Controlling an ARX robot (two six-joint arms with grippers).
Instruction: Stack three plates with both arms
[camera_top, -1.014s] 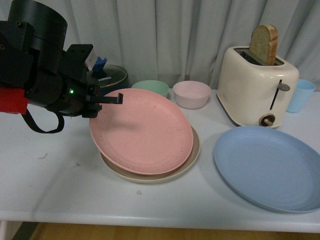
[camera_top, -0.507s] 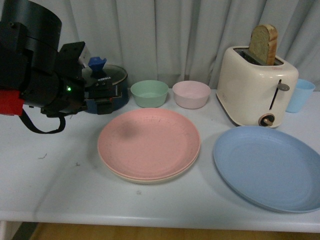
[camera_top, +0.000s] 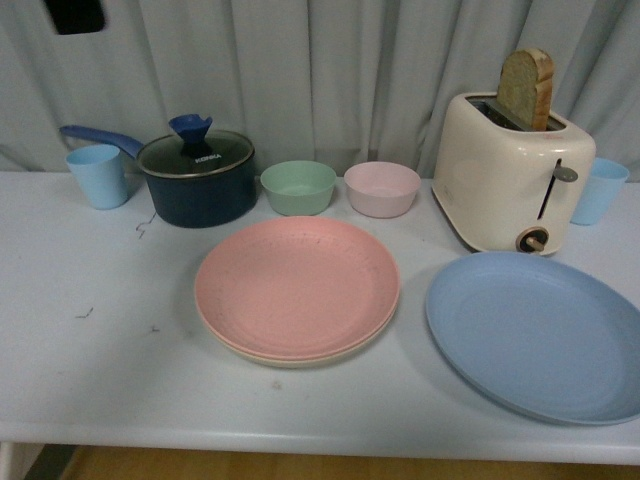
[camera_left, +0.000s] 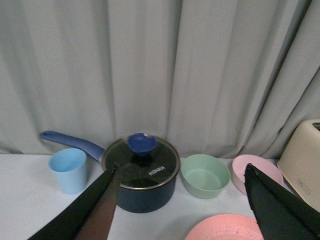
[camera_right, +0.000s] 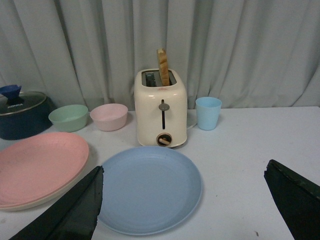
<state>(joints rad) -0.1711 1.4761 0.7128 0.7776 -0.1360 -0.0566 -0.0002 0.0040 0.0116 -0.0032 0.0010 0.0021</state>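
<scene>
Two stacked plates (camera_top: 297, 290), blue plate (camera_top: 535, 335) apart.

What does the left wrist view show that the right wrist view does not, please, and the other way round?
Only the left wrist view shows the pot's long blue handle and the light blue cup beside it.

Only the right wrist view shows the blue plate, the cream plate as a rim under the pink one, the bread slice in the toaster, and a second light blue cup.

Both show the pot, the green bowl, the pink bowl, the toaster and the pink plate.
</scene>
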